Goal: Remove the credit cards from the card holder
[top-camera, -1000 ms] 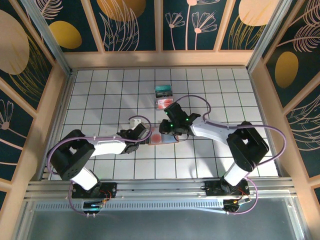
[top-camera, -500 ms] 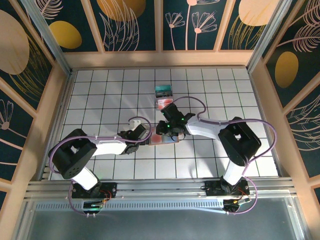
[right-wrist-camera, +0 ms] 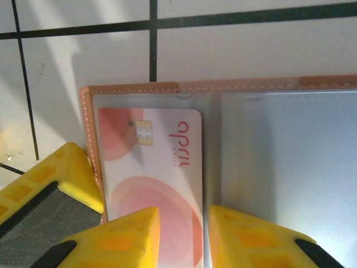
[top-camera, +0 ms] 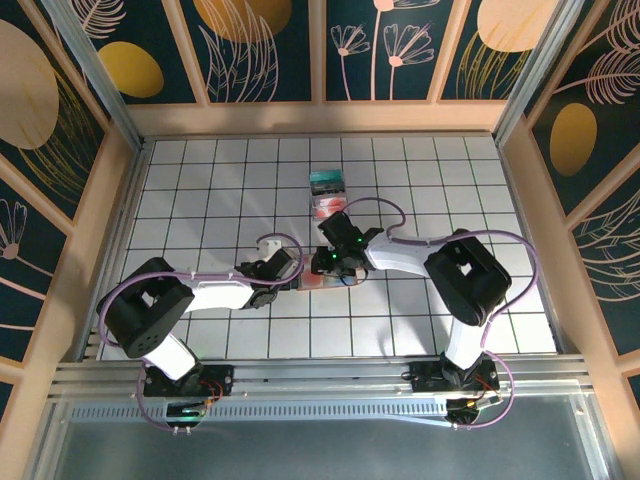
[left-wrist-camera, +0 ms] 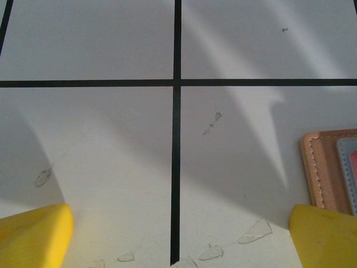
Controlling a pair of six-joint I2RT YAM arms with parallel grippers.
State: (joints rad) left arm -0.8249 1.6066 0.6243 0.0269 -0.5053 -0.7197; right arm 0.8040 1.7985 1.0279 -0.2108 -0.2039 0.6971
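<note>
The tan card holder [right-wrist-camera: 134,88] lies open and flat, blue-grey inside [right-wrist-camera: 284,156]. A pale pink-white credit card with red circles [right-wrist-camera: 150,162] sits in its left pocket. My right gripper [right-wrist-camera: 205,237] is low over the holder, its yellow fingers a narrow gap apart. The card's right edge lies in that gap. My left gripper [left-wrist-camera: 178,240] is open wide on the tile to the holder's left. Its right finger [left-wrist-camera: 326,234] is at the holder's stitched edge [left-wrist-camera: 326,167]. From above, the holder [top-camera: 320,282] lies between both grippers.
A teal-green card [top-camera: 326,182] and a reddish-pink card [top-camera: 325,208] lie on the white grid table [top-camera: 200,180] behind the holder. The right arm's cable [top-camera: 400,215] loops over the table. Wooden walls enclose the table.
My right gripper has moved left and closer over the open holder, and the right arm has swung round at its base. The left arm has stayed put.
</note>
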